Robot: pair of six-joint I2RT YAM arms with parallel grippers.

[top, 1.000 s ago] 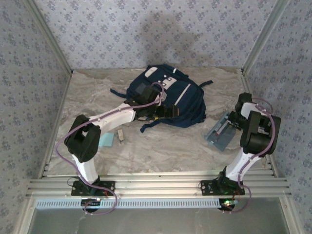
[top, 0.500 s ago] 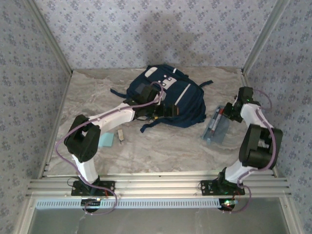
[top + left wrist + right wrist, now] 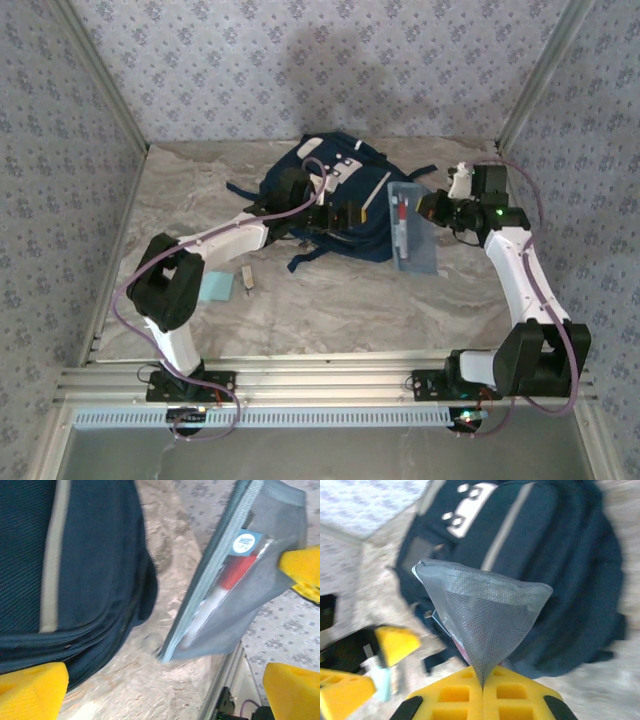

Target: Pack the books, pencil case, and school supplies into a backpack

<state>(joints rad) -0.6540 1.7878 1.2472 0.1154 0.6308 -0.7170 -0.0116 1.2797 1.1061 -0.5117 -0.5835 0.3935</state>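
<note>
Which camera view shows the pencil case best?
Left wrist: the pencil case appears close and side-on, red pen and zip edge clear. Top external shows its whole outline, small, by the backpack. Right wrist sees it end-on, bunched where the right claw pinches it.

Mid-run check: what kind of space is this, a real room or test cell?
Probably a staged test booth: floral wallpaper panels close in three sides of a marble-look tabletop, with aluminium rails along its near edge.
</note>
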